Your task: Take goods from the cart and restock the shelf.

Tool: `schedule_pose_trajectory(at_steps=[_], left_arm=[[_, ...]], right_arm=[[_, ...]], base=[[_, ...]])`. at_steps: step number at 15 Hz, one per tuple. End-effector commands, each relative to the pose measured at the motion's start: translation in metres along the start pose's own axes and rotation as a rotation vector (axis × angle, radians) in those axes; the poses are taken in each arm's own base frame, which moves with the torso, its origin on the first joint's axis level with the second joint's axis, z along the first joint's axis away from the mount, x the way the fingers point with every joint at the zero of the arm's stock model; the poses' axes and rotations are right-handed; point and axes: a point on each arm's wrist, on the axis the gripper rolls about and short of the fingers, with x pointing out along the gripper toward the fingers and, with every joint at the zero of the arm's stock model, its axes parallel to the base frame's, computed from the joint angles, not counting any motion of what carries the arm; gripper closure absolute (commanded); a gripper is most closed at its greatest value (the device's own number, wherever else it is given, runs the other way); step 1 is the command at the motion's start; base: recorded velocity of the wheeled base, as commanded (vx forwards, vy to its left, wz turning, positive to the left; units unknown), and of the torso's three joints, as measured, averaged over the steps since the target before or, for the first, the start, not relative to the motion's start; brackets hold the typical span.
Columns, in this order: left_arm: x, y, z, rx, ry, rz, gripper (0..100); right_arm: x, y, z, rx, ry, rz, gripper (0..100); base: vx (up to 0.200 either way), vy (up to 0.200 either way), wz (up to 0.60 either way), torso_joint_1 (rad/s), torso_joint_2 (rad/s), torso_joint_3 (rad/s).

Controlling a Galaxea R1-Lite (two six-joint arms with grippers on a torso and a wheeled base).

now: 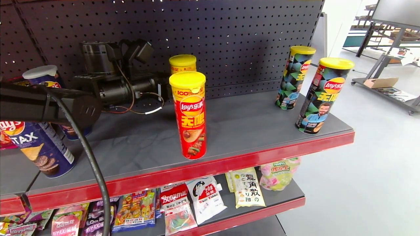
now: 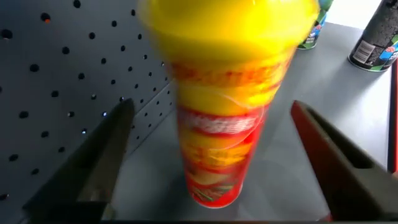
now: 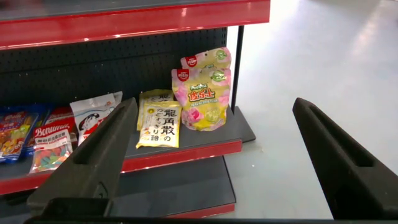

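A red chip can with a yellow lid (image 2: 214,155) stands upright at the back of the top shelf, close to the pegboard. My left gripper (image 2: 212,107) is open, one finger on each side of the can and apart from it. From the head view this rear can (image 1: 182,63) stands behind a second red can (image 1: 192,116) near the shelf's front edge, and my left arm (image 1: 108,85) lies along the back of the shelf. Low beside the shelving, my right gripper (image 3: 216,102) is open and holds nothing.
Two black-and-green cans (image 1: 294,77) (image 1: 323,95) stand at the right end of the grey top shelf (image 1: 249,131). Blue cans (image 1: 39,144) stand at its left. Snack bags (image 3: 202,93) fill the lower shelf. Bare floor lies to the right.
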Motion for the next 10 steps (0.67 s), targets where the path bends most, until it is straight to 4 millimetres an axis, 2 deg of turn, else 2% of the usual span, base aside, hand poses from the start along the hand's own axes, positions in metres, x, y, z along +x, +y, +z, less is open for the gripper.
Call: schedule_pose_trajectory(at_steps=[1,3,6,10], left_arm=[[-0.002,-0.001,0.002,0.001,-0.003,0.001,0],[-0.008,-0.002,0.003,-0.004,0.001,0.008,0],[-0.027,0.001,-0.008,-0.018,0.040,0.046,0],[-0.073,-0.014,-0.019,-0.055,0.102,0.078,0]], right_arm=[[0.000,0.000,0.000,-0.002,0.000,0.001,0],[0.000,0.000,0.000,0.000,0.000,0.001,0],[0.000,0.000,0.000,0.000,0.002,0.001,0],[0.000,0.000,0.000,-0.002,0.002,0.001,0]], base=[[0.000,0.000,0.00,0.000,0.00,0.000],[0.000,0.000,0.00,0.000,0.00,0.000],[0.000,0.000,0.00,0.000,0.00,0.000],[0.000,0.000,0.00,0.000,0.00,0.000]])
